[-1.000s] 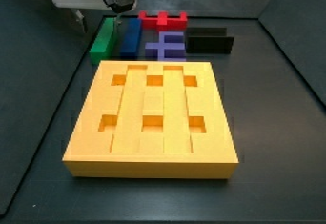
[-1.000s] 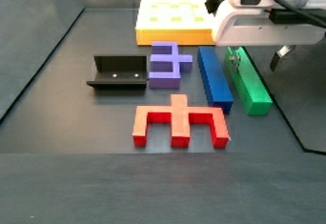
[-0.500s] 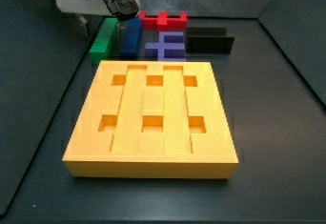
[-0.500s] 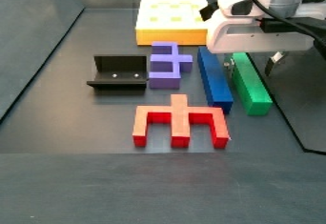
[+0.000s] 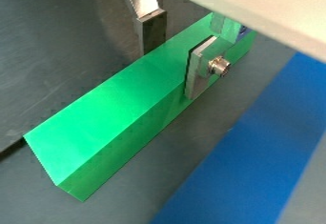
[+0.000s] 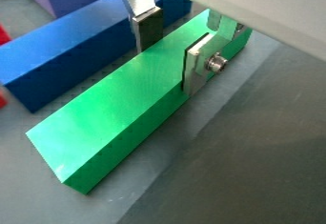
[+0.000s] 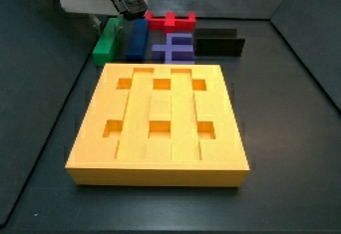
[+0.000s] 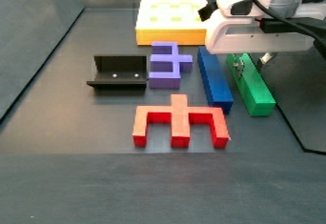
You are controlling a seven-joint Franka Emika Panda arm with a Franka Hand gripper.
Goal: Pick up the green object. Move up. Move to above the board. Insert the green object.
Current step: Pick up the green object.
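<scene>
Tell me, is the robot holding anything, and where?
Yes, it seems. The pincer holds the green bar near its middle, one finger on each long side, but the bar lies on the floor.

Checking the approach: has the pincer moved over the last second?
Yes. The pincer has come down toward the green bar, judged against the board; its fingers now straddle the bar.

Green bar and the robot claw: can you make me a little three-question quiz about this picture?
1. True or false: the green object lies on the floor beside a blue bar.
2. Where do the gripper fingers stand: A) one on each long side of the green object, B) above the board, C) over the red piece?
3. What colour is the board?

Key: 1 true. 2 A. 3 orange-yellow.
</scene>
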